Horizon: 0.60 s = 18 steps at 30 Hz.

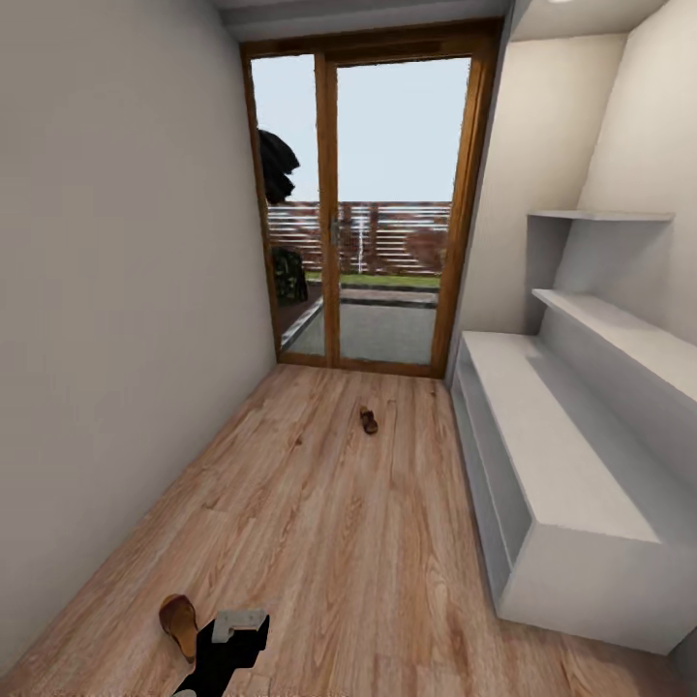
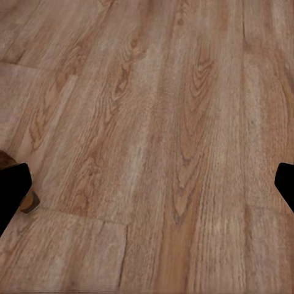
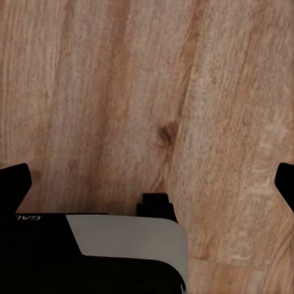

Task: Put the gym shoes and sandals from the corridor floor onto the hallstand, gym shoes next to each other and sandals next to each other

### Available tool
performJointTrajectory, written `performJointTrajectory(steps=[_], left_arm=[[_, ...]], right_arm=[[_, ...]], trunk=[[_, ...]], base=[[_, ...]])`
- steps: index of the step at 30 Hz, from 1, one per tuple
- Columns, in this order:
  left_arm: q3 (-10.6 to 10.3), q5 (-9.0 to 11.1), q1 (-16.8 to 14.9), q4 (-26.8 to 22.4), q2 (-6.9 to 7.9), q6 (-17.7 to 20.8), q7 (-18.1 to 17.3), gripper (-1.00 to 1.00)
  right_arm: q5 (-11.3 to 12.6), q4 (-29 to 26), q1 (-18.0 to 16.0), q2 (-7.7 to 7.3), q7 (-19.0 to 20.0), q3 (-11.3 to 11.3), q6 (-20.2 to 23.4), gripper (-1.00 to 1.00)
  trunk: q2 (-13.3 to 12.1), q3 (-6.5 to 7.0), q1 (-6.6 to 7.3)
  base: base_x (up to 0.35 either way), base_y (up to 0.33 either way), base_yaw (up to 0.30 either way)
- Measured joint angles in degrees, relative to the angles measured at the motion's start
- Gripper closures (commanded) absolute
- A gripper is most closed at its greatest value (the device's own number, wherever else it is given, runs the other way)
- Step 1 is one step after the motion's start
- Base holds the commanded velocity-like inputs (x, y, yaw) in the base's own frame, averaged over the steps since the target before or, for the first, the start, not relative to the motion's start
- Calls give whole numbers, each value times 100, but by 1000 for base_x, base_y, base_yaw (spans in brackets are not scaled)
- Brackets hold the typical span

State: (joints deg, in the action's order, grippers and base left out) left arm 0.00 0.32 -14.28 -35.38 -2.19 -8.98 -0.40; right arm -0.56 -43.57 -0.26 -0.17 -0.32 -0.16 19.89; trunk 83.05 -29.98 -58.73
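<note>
On the corridor floor, both sandals, one near the left gripper and one by the door, are being left unpicked, the hallstand is being kept bare, and both grippers are being held wide open and empty.

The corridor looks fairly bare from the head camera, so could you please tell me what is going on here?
The robot stands in the corridor facing the glass door. One sandal lies on the wood floor beside its left arm, and another sandal lies further off near the door. The white shoe rack on the right holds no shoes yet. Both tools are open over bare floor: the left tool has a sandal's edge by one finger, and the right tool grips nothing.
</note>
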Motion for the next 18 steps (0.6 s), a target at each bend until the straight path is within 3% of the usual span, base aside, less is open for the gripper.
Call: performJointTrajectory(steps=[18], left_arm=[[-8,0,0,0,0,-5,0,-100]], right_arm=[[0,0,0,0,0,0,-1,-100]], trunk=[[0,-110,1]], base=[[24,0,224]])
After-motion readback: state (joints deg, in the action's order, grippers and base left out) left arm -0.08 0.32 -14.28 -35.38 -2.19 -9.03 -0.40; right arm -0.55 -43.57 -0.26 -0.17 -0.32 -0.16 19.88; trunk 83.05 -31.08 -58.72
